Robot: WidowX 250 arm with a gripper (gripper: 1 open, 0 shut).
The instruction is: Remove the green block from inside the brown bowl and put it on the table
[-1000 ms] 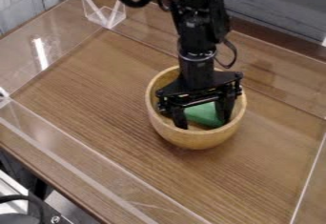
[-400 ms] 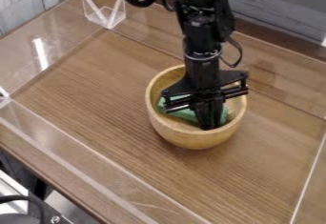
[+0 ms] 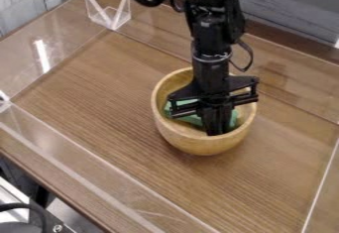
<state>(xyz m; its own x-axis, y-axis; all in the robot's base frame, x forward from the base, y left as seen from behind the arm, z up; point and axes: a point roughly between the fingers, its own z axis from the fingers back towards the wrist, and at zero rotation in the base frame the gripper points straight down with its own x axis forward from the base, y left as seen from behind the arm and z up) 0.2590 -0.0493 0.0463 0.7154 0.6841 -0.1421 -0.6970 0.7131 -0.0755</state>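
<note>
Gleaming wood-grain table (image 3: 93, 88), clear acrylic walls (image 3: 54, 49)

a wide brown wood-grain counter (image 3: 93, 88) bordered by low clear acrylic walls (image 3: 54, 138) carries a round light-brown wooden bowl (image 3: 179, 133), sitting right of its middle.

Clear acrylic walls (image 3: 54, 168) with bright glare; grey panel (image 3: 284, 14) behind; dark floor (image 3: 20, 212) at lower left.

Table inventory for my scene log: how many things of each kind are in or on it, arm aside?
Green block: 1
Brown bowl: 1
Total: 2, both on the table, the block inside the bowl.
</note>
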